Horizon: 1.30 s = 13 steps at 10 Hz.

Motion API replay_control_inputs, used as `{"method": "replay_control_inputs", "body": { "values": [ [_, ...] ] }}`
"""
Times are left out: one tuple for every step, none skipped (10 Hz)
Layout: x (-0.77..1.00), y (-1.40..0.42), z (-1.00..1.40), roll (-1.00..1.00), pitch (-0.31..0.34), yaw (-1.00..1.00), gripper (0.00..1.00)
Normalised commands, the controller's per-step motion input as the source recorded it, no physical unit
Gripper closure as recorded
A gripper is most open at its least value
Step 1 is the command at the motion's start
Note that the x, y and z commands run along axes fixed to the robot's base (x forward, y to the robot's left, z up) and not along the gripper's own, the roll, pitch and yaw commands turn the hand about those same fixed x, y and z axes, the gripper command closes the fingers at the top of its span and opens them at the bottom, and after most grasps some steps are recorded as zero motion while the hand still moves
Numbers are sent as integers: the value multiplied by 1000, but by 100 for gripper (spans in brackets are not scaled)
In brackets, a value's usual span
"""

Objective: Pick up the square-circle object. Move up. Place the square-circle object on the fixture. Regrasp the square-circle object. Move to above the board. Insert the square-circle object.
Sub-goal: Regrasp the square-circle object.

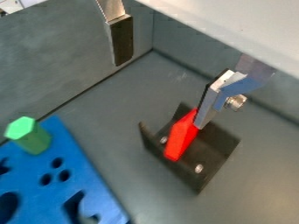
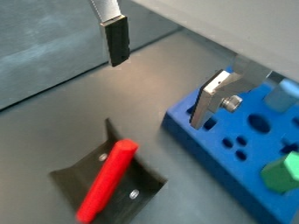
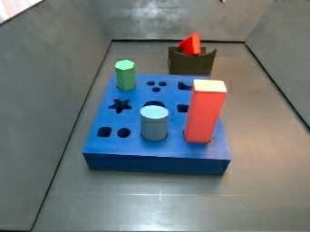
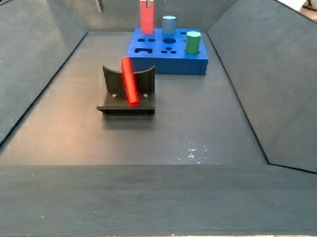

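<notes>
The square-circle object (image 1: 180, 138) (image 2: 107, 181) is a slim red peg lying tilted in the notch of the dark fixture (image 1: 201, 166) (image 2: 73, 173). Both side views show this peg (image 3: 190, 43) (image 4: 129, 78) leaning on the fixture (image 3: 194, 62) (image 4: 124, 100). My gripper (image 1: 163, 90) (image 2: 162, 87) hangs above, open, with nothing between its fingers (image 1: 122, 44). In a wrist view one finger overlaps the peg's upper end; I cannot tell whether it touches. The blue board (image 1: 65, 188) (image 2: 239, 171) (image 3: 127, 136) (image 4: 168, 58) lies beside the fixture. At the top edge of a side view the gripper's fingertips show.
On the board stand a green peg (image 1: 26, 133) (image 2: 281, 171) (image 3: 125, 74) (image 4: 194, 42), a tall red-orange block (image 3: 206, 111) (image 4: 146, 17) and a blue-grey cylinder (image 3: 154, 122) (image 4: 170, 23). Grey sloping walls enclose the floor on all sides.
</notes>
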Motion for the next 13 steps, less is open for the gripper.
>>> {"method": "replay_control_inputs", "body": {
  "values": [
    [-16, -19, 8, 1000, 14, 22, 0],
    [-14, -18, 7, 1000, 12, 24, 0],
    [-15, -18, 6, 1000, 14, 26, 0],
    [-10, -18, 8, 1000, 19, 28, 0],
    [4, -20, 7, 1000, 26, 30, 0],
    [18, -24, -2, 1000, 32, 33, 0],
    [29, -23, -4, 1000, 39, 37, 0],
    [39, -25, 1, 1000, 51, 42, 0],
    [61, -25, -9, 1000, 69, 51, 0],
    [75, -31, -11, 1000, 86, 60, 0],
    [83, -33, -10, 1000, 109, 73, 0],
    [88, -36, -13, 1000, 132, 92, 0],
    [92, -37, -13, 1000, 163, 133, 0]
  ]
}}
